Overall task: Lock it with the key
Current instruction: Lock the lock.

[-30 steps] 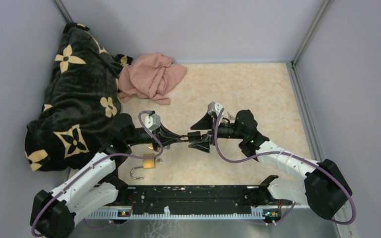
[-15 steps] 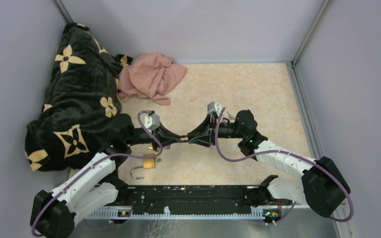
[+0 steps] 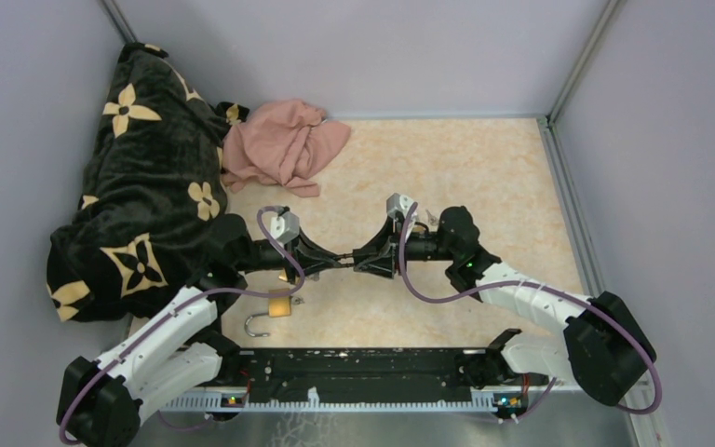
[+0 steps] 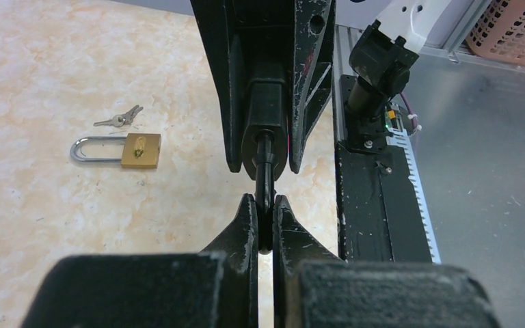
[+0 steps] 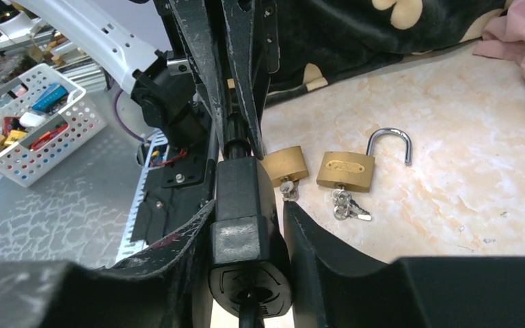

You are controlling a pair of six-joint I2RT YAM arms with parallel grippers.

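Note:
At mid-table my two grippers meet tip to tip. My left gripper (image 3: 337, 262) (image 4: 264, 199) is shut on a thin black key (image 4: 264, 181). The key's shank runs into the round face of a black lock (image 4: 266, 116) (image 5: 243, 198). My right gripper (image 3: 360, 262) (image 5: 249, 205) is shut on that lock, with a finger (image 4: 222, 82) pressed to each side of its body. Lock and key hang above the tabletop.
On the table below lie a brass padlock (image 5: 345, 171) (image 3: 279, 304) with an open shackle and a small bunch of keys (image 5: 347, 207), and a second brass padlock (image 5: 285, 166). A black flowered blanket (image 3: 140, 177) and a pink cloth (image 3: 284, 144) fill the far left. Grey walls enclose the table.
The right gripper's jaws stood wide apart around the lock a second ago and have closed onto it. The left gripper and key have stayed still.

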